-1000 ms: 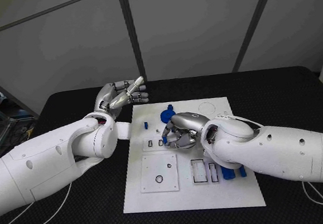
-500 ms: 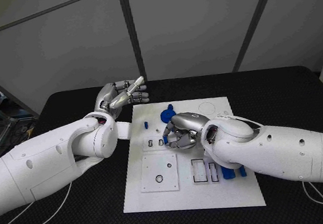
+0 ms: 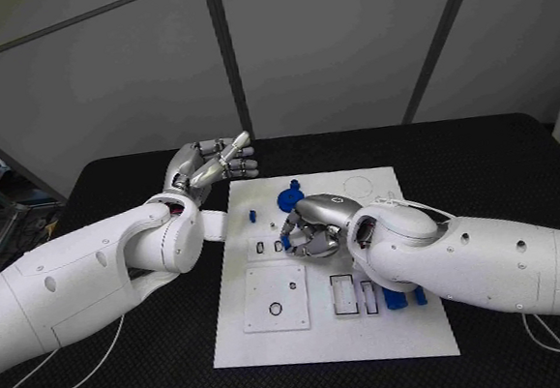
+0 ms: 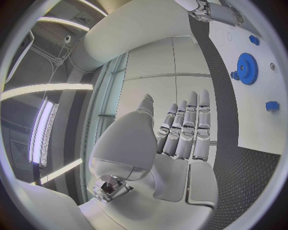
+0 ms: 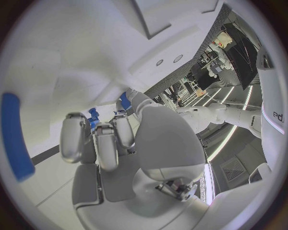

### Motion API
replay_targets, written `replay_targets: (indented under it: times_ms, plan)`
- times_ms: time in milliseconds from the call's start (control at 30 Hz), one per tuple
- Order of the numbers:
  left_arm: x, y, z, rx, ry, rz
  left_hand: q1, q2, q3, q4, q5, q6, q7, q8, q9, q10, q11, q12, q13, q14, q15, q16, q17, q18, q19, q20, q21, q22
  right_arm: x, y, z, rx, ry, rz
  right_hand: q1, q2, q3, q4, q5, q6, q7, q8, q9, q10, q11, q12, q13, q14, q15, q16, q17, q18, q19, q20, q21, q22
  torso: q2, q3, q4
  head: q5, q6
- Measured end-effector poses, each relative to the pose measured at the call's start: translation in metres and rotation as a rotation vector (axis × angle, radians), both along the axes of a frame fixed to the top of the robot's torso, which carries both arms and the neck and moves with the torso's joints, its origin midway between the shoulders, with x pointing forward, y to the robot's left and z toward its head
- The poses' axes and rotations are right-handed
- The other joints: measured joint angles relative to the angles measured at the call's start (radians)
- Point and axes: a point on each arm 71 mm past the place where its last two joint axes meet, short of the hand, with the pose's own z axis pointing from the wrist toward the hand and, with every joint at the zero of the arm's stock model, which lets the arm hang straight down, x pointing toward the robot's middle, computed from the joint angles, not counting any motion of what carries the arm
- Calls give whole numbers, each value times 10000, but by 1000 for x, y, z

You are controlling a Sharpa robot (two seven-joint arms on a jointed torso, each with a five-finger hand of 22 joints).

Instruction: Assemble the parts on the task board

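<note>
The left hand (image 3: 212, 164) hovered open at upper left, while the right hand (image 3: 316, 228) curled over the task board (image 3: 332, 338), perhaps gripping a blue part (image 5: 93, 119).

Left wrist view. The left hand (image 4: 174, 158) is raised with its fingers (image 4: 191, 125) straight and side by side, holding nothing. Beyond it lies the white task board (image 4: 252, 120) on the dark surface (image 4: 240, 167). On the board sit a blue gear (image 4: 246, 68) with a small blue part (image 4: 234, 75) touching its rim, and two further small blue parts (image 4: 271, 106) (image 4: 254, 40), each well apart from the gear.
</note>
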Motion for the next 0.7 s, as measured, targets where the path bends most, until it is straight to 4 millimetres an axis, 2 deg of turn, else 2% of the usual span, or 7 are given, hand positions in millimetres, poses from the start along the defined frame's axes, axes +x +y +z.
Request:
replay_targets:
  times_ms: [233, 267, 367, 500, 700]
  plan:
    - [0, 0, 0, 0, 8, -2, 0, 0, 0, 0, 0, 0, 0, 0, 0, 0, 0, 0, 0, 0, 0, 0, -1, 0, 0, 0, 0, 8, 0, 0, 0, -14, -2, -13, -95, -95, -64, 64, -9, -140, 3, -45, -32, -71, 71, -117, 0, 0, 0, 0, 0, -1, -35, 35, -40, -64, 0, 0, 0, 17, -10]
    - [0, 0, 0, 0, 9, -3, 0, 0, 0, 0, 0, 0, 0, 0, 0, 0, 0, 0, 0, 0, 0, 0, -1, 0, 0, 0, 0, 8, 0, 0, 0, -16, -2, -16, -109, -109, -109, 51, -66, -154, 17, -73, -30, -108, 35, -117, 0, 0, 0, 0, 0, 0, -35, 35, -39, -81, 0, 0, 0, 19, -12]
    - [0, 0, 0, 0, 11, -5, 0, 0, 0, 0, 0, 0, 0, 0, 0, 0, 0, 0, 0, 0, 0, 0, -1, 0, 0, 0, 0, 8, 0, 0, 0, -22, 0, -29, -118, -118, -156, 98, -218, -303, 24, -133, -40, -237, 88, -277, 0, -20, 49, 0, 0, -1, -72, 72, -107, -124, 0, 0, 0, 21, -12]
    - [0, 0, 0, 0, 15, -7, 0, 0, 0, 0, 0, 0, 0, 0, 0, 0, 0, 0, 0, 0, 0, 0, -2, -1, 0, 0, 0, 8, 0, 0, -1, -37, 14, -58, -172, -172, -351, 130, -569, -724, 102, -273, -127, -470, 174, -534, -36, -21, 93, 0, 0, -1, -108, 108, -155, -211, 0, 0, -2, 22, -10]
    - [0, 0, 0, 0, 21, -9, 0, 0, 0, 0, 0, 0, 0, 0, 0, 0, 0, 0, 0, 0, 0, 0, -2, 0, 0, 0, 0, 7, -1, 1, -2, 5, 2, -49, -223, -224, -632, 217, -585, -1159, 218, -326, -227, -589, 268, -620, -186, -28, 185, 0, 0, -1, -187, 187, -192, -297, 0, 1, -5, 8, -10]
